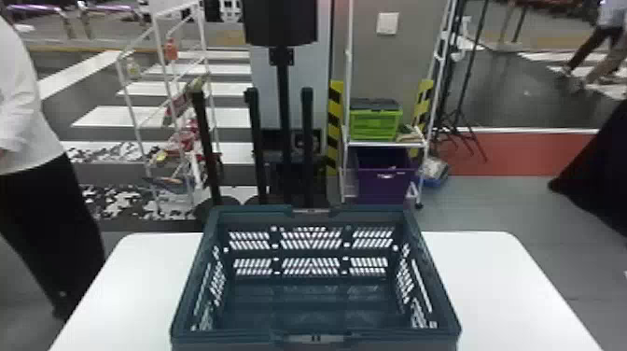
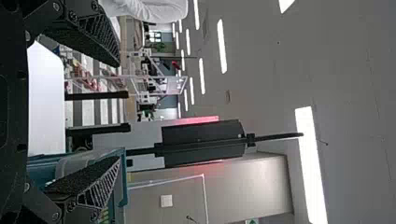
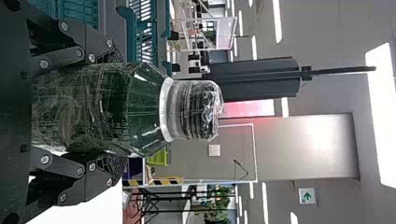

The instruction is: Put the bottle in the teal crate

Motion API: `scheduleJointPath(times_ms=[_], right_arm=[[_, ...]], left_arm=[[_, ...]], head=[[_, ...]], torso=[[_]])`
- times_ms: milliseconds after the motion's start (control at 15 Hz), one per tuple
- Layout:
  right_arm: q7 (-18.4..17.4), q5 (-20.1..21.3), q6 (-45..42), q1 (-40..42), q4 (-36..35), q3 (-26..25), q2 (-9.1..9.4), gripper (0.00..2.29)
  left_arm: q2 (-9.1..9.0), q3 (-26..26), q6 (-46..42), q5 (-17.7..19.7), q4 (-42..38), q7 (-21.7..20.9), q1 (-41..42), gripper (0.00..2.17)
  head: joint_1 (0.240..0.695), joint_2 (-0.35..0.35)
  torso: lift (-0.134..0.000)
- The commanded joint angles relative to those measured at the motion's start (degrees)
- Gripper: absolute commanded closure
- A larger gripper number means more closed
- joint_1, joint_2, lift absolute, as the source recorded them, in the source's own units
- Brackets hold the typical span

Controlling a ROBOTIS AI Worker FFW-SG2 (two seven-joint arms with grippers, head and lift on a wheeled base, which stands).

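Bottle [image 3: 144, 109] being clamped upright by right claw [image 3: 119, 109]; left claw [image 2: 116, 112] gaping.
Probably light, squashy, slippery; mid-body hold suiting; teal crate [image 1: 396, 337] sitting between side edges of surface [image 1: 490, 284].

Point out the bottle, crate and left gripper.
Bottle [image 3: 109, 108]: right wrist view, on its body.
Crate [image 1: 310, 253]: head view, on its far wall.
Left gripper [image 2: 118, 113]: left wrist view, midway between its fingertips.
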Motion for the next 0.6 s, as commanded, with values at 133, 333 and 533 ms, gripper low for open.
scheduleJointPath(times_ms=[133, 333, 533], right_arm=[[0.0, 0.1, -0.2, 0.7, -3.0, -0.3, 0.09, 1.99], [0.0, 0.1, 3.2, 0.3, -8.3, -0.4, 0.01, 1.99], [0.1, 0.0, 9.7, -3.4, -11.6, -0.4, -0.43, 1.98]], left_arm=[[0.00, 0.0, 0.1, -0.6, 0.3, 0.0, 0.0, 0.19], [0.00, 0.0, 0.1, -0.9, 0.5, -0.1, 0.1, 0.19], [0.00, 0.0, 0.3, -0.9, 0.4, -0.2, 0.1, 0.19]], head=[[0.499, 0.000], [0.499, 0.000], [0.499, 0.000]], torso=[[0.000], [0.000], [0.000]])
